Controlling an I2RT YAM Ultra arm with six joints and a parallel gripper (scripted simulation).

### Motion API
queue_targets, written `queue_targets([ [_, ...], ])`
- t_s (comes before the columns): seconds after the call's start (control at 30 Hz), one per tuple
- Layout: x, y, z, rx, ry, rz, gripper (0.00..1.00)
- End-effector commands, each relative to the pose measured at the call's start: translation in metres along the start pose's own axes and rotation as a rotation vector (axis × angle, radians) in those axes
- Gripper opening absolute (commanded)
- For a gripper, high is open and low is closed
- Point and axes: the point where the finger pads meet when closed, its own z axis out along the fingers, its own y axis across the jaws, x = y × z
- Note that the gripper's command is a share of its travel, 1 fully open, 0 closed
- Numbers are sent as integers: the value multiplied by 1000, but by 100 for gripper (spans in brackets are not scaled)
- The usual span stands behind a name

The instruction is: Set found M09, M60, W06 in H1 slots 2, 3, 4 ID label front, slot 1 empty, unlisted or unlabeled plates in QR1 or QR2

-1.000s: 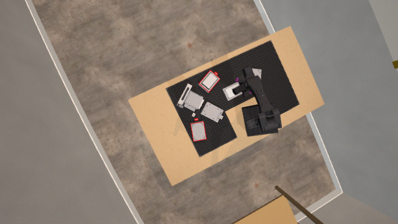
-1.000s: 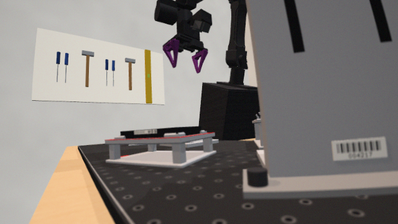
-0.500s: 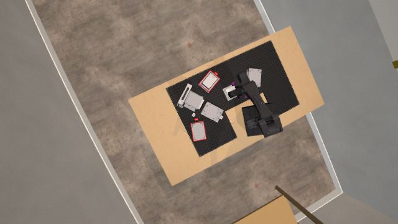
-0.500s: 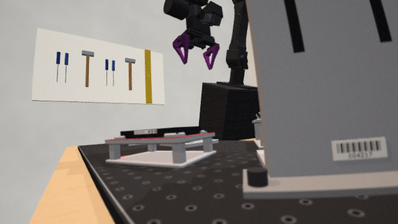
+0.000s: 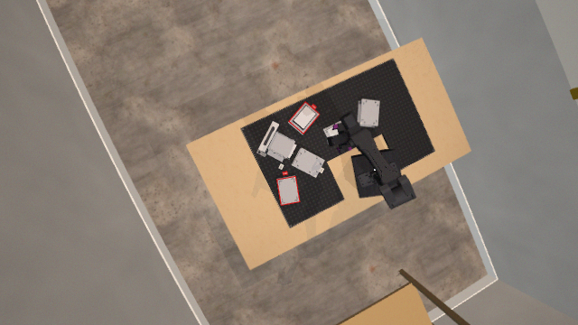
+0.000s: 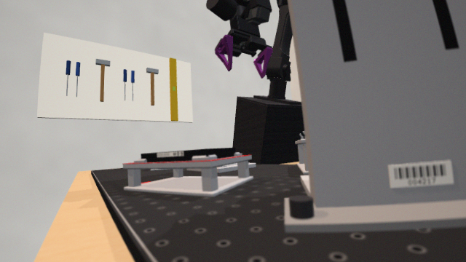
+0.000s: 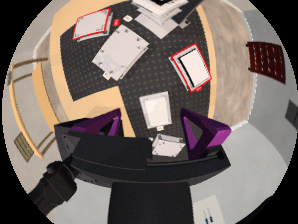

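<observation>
My gripper (image 5: 340, 136) (image 6: 243, 58) (image 7: 150, 111) is open and empty, its purple fingers spread wide, high above the black mat (image 5: 397, 90). In the wrist view a white plate (image 7: 154, 111) lies flat on the mat straight below the fingers; it also shows in the top view (image 5: 330, 131) beside the gripper. A second white piece (image 7: 168, 144) lies just nearer, partly hidden by the gripper body. The plate hotel (image 5: 279, 145) stands at the mat's left end. Its slots and labels are too small to read. Its grey wall (image 6: 382, 109) fills the right of the low view.
Two red-rimmed nests (image 5: 303, 118) (image 5: 288, 190) (image 7: 193, 66) (image 7: 92, 24) sit on the mat; one shows raised on posts in the low view (image 6: 189, 164). Grey stations stand near the hotel (image 5: 308, 162) (image 7: 121, 52) and behind the arm (image 5: 368, 113). The arm base (image 5: 388, 181) sits at the table cut-out.
</observation>
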Motion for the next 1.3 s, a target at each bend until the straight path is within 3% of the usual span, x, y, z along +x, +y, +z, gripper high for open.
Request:
queue_targets([
  [0.0, -13, -7, -3, 37, -53, 65, 100],
  [0.17, -23, -3, -1, 57, -93, 114, 100],
  [1.27, -23, -3, -1, 205, -384, 469, 100],
])
